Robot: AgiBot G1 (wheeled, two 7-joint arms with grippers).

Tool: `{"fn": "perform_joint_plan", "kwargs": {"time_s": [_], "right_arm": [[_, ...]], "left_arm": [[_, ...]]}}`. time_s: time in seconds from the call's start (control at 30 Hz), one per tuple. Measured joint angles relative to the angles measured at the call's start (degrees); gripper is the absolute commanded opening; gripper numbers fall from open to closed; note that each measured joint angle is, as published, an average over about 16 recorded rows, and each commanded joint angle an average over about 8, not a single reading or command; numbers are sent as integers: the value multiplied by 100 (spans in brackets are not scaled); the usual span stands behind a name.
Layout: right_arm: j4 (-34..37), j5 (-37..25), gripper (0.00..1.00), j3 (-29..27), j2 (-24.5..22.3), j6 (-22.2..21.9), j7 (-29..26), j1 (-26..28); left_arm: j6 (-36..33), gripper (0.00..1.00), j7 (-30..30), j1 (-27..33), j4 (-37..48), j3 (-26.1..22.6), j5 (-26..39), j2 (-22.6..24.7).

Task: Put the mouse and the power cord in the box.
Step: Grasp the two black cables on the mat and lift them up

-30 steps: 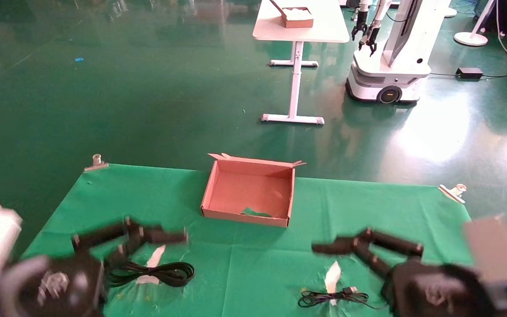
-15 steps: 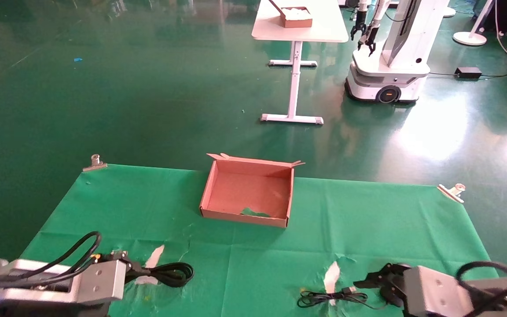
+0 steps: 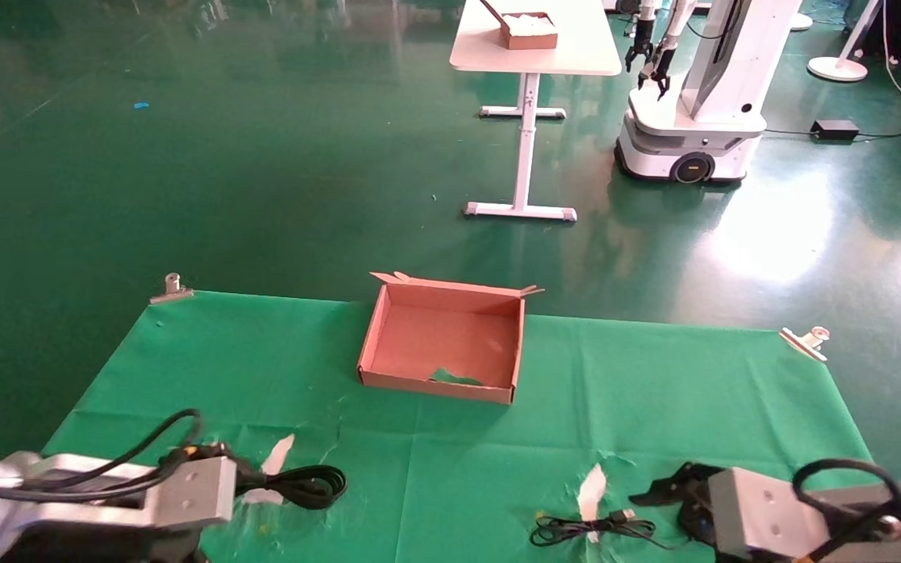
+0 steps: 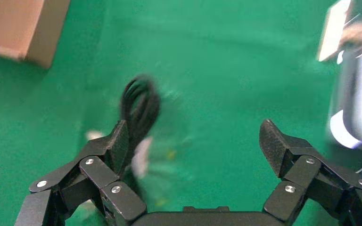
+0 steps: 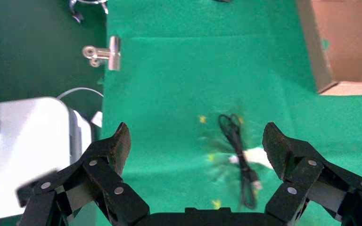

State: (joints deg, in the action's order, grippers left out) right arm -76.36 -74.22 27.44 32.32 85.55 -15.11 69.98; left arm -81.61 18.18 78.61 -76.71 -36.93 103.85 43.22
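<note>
The brown cardboard box (image 3: 443, 344) lies open in the middle of the green cloth, and its torn bottom shows green. The coiled black power cord (image 3: 294, 485) lies near the front left. My left gripper (image 4: 195, 146) hangs open above the cloth, with one fingertip (image 4: 121, 143) beside the power cord (image 4: 139, 101). Front right lies a thin black cable with a USB plug (image 3: 585, 529). My right gripper (image 5: 198, 141) is open above that cable (image 5: 238, 146). The mouse body is hidden. Box corners show in both wrist views (image 4: 23, 28) (image 5: 344, 42).
Metal clips (image 3: 171, 288) (image 3: 806, 340) hold the cloth at the far corners. White patches (image 3: 274, 461) (image 3: 591, 489) lie by each cable. Beyond, on the green floor, stand a white table (image 3: 533, 47) with a smaller box and another robot (image 3: 693, 94).
Both arms have swung from reaching over the cloth, grippers pointing inward, down to the near edge above the two cables. Box and cables have not moved.
</note>
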Motion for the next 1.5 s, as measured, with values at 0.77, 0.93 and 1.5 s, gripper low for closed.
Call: {"fn": "perform_joint_plan", "kwargs": {"time_s": [0.77,0.93,1.5], "right_arm": [[-4,188,100,-60,-270,-71,-27,-189],[-13,28,100,2,-229,-98,8,-162],[482,-2415,100,987,1113,-425,189,623]], "left_arm": [[1174,100,1135,85,1150,-893,3062,1669],[1254,100,1116,108,1279,-897,3102,1721],[1297,100,1061,134,1378,-897,3091,1749]]}}
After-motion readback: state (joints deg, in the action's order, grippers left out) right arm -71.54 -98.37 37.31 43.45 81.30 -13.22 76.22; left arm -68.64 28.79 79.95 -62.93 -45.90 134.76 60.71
